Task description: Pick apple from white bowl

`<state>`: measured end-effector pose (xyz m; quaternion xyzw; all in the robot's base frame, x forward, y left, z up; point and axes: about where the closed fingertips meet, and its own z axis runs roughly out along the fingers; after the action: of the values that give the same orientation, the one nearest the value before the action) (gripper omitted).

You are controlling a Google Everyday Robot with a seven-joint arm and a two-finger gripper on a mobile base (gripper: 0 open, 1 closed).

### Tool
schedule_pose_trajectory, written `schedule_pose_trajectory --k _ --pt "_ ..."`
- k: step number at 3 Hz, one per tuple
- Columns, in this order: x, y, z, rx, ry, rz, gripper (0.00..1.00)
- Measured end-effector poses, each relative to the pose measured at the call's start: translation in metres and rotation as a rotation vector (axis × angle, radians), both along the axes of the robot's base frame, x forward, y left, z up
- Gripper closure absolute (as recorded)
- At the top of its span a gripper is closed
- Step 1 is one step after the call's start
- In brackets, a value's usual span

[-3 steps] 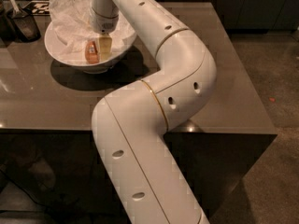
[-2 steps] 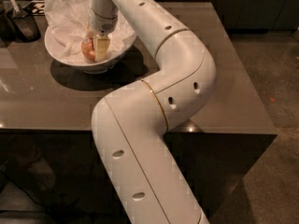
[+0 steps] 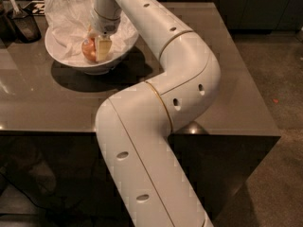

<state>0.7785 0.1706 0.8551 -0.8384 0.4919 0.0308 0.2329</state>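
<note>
The claw (image 3: 96, 51) hung inside the white bowl (image 3: 60, 60) on the surface (image 3: 52, 105), pressed against the apple (image 3: 86, 50); whether it clenched the fruit could not be told.

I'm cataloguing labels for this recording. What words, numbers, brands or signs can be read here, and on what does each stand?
No readable text anywhere in the camera view.
Black-and-white patterned card at the table's far left: pattern only, too blurred to read.
Robot arm: plain white shell, no label.
White bowl and apple: no marks.
Gripper, down in the white bowl at the apple: no label.
</note>
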Motion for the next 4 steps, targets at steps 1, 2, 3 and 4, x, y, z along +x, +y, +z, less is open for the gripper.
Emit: schedule_pose_trajectory --k 1,2,3,4 --pt "0.0 0.0 0.0 0.0 0.0 0.0 1.0" --pt "0.0 0.0 0.02 -0.006 -0.045 -0.026 1.0" --pt "-0.008 0.002 0.056 -0.027 -0.118 -0.035 1.0" --pt "-0.022 0.004 0.086 -0.043 -0.174 -0.035 1.0"
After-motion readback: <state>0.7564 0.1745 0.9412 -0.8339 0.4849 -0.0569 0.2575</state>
